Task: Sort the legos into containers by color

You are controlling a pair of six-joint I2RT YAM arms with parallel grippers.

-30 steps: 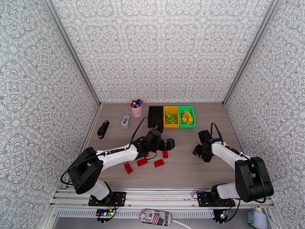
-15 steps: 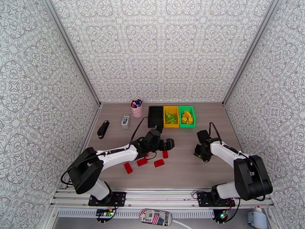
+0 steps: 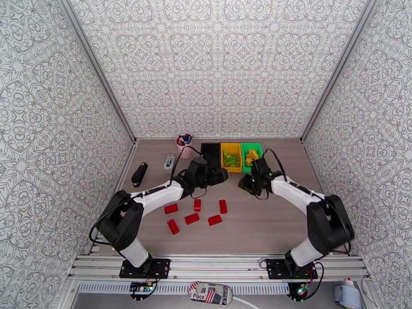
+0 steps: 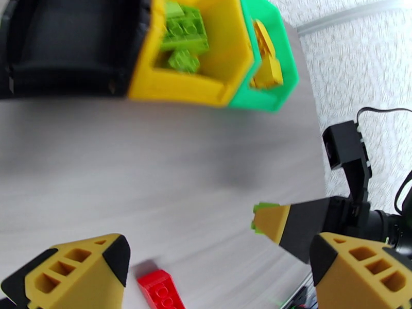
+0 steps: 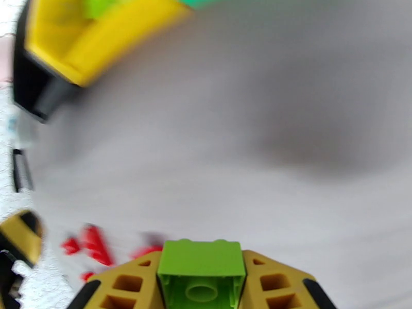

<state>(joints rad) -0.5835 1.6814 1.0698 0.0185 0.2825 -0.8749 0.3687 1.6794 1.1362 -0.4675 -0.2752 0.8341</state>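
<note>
Both fingers of the right end effector point(image 3: 246, 182) are closed on a light green lego point(image 5: 201, 263), just near of the yellow container point(image 4: 175, 88). The left end effector point(image 3: 220, 174) is wide open beside the black container point(image 3: 208, 149). Six red legos point(image 3: 192, 218) lie nearer on the table point(image 3: 268, 222).

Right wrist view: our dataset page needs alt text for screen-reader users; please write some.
The right hand grips a light green brick against a blurred grey table. A yellow bin sits at upper left, and red bricks lie at lower left.

Wooden table point(image 3: 268, 227); carries six red bricks point(image 3: 192, 218) nearer than the left gripper point(image 3: 221, 175), three bins point(image 3: 234, 170) just beyond, possibly a stapler point(image 3: 139, 174) leftward.
</note>
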